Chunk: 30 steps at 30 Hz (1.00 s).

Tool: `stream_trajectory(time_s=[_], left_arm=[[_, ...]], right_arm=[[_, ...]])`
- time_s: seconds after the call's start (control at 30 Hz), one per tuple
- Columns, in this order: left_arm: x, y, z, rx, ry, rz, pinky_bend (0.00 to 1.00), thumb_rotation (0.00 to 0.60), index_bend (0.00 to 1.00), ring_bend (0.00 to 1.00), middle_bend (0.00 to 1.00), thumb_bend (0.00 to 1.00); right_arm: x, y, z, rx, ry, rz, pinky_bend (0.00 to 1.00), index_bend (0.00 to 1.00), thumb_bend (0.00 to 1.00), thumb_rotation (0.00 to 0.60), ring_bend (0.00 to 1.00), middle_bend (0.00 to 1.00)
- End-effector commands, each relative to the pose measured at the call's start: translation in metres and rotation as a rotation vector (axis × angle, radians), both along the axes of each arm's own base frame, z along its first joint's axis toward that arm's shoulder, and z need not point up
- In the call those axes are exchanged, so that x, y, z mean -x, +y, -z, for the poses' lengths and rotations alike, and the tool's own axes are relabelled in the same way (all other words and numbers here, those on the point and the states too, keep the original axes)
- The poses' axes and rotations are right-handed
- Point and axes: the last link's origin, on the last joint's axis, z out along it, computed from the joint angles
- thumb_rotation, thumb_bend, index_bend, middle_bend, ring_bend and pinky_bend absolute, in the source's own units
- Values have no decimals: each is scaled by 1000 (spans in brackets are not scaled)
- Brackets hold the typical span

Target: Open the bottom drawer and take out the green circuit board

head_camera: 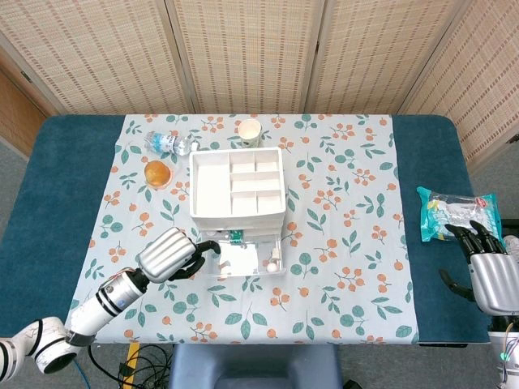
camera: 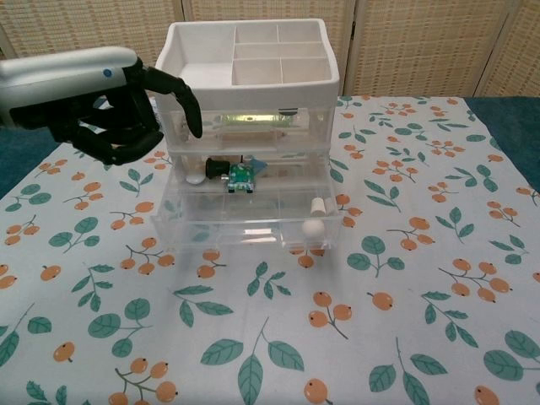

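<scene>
Green circuit board (camera: 241, 175) lies in open bottom drawer (camera: 245, 221); left hand (camera: 114, 114) empty, fingers loosely curled.

The drawer unit (head_camera: 236, 192) stands near the middle of the table (head_camera: 49, 203), its bottom drawer (camera: 245, 221) pulled out toward the front. In that drawer, the circuit board (camera: 241, 176) lies at the back. The left hand (head_camera: 172, 254) hovers just left of the drawer. Behind the unit stands a cup (head_camera: 249, 131); to its left lie a bottle (head_camera: 170, 143) and what may be a fruit (head_camera: 157, 173). The right hand (head_camera: 489, 271) sits at the table's right edge, a packet (head_camera: 450, 213) just behind it.
</scene>
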Motion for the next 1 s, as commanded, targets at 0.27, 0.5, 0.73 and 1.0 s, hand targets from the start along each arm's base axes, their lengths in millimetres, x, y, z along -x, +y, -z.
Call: stream_trajectory(time_s=[0.27, 0.5, 0.73, 1.0], left_arm=[[2, 19, 6, 3, 153, 36, 1000, 600, 257, 992, 947, 663], [9, 23, 12, -33, 315, 48, 1000, 600, 186, 1000, 969, 838], [5, 11, 17, -71, 390, 63, 1000, 600, 154, 1000, 976, 913], [0, -5, 35, -80, 440, 44, 1000, 600, 107, 1000, 989, 931]], right_arm=[[2, 0, 0, -6, 1, 5, 207, 138, 289, 600, 129, 223], [3, 0, 1, -7, -1, 7, 207, 138, 289, 600, 129, 223], [4, 0, 2, -10, -6, 9, 207, 138, 289, 600, 129, 223], [5, 1, 1, -9, -8, 6, 207, 138, 289, 600, 129, 223]])
